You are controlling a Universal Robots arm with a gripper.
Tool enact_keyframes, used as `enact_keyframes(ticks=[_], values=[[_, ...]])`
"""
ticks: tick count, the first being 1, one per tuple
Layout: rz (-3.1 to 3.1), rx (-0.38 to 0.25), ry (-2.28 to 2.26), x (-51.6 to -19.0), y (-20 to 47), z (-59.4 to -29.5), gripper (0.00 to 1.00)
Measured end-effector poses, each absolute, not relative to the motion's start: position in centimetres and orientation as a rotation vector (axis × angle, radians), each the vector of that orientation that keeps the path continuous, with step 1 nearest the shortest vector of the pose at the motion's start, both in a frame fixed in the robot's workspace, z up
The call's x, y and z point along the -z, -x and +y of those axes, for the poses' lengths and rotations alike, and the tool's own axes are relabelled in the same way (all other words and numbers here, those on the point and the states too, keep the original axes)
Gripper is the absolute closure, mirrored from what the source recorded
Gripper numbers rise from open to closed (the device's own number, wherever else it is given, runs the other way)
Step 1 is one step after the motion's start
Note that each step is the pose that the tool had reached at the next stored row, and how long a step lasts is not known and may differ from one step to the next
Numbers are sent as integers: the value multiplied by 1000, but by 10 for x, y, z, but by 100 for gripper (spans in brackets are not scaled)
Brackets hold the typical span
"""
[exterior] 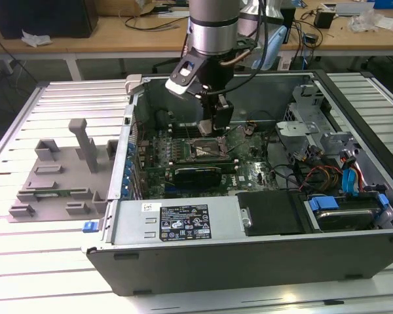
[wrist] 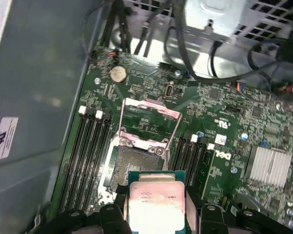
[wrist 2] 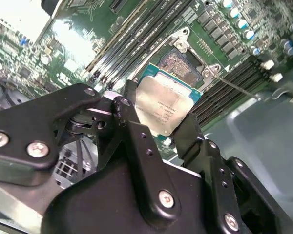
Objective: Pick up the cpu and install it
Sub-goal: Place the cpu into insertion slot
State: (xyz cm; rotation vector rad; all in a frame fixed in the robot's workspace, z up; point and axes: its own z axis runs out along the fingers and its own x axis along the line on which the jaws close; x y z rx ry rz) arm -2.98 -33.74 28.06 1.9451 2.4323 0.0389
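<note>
Gripper [wrist 2: 161, 116] pinches cpu [wrist 2: 164, 108] by two opposite edges, one black finger [wrist 2: 132, 105] on each side, metal lid facing the wrist cameras. In the first wrist view, same grip: gripper [wrist: 156, 207], cpu [wrist: 156, 204] flat between the fingers. The cpu hangs over the motherboard [wrist: 219, 97], overlapping one edge of the socket [wrist: 133, 165], not seated. Socket bare, contacts showing, its metal frame [wrist: 147, 122] flipped up. Memory slots [wrist: 88, 156] run along both sides of the socket. Coin battery [wrist: 118, 73] sits near the board's edge, past the frame. Exterior view: gripper [exterior: 221, 124] is down inside the open case [exterior: 249, 229], above the socket [exterior: 205, 152]. Case lies on a slatted table [exterior: 26, 275]. Grey fixture [exterior: 59, 176] lies on the table by the case's wall, toward the exterior view's left edge.
</note>
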Motion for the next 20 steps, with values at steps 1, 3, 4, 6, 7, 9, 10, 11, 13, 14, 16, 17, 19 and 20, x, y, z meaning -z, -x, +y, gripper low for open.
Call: enact_keyframes(ticks=[1, 3, 4, 6, 7, 9, 10, 11, 13, 14, 16, 17, 19, 20], values=[[2407, -38, -1976, -281, 30, -337, 45], [2374, -38, -2015, -281, 30, -337, 45], [2351, -37, -2041, -280, 30, -337, 45], [2332, -37, -2063, -278, 30, -337, 45], [2323, -36, -2072, -276, 30, -337, 45], [2314, -36, -2082, -275, 30, -337, 45], [2314, -36, -2082, -275, 30, -337, 45], [2314, -37, -2082, -274, 30, -337, 45], [2314, -36, -2082, -271, 30, -337, 45], [2314, -36, -2082, -270, 30, -337, 45], [2314, -36, -2082, -267, 30, -337, 45], [2314, -36, -2082, -264, 30, -337, 45], [2314, -36, -2082, -260, 30, -337, 45], [2315, -36, -2081, -256, 30, -336, 45]])
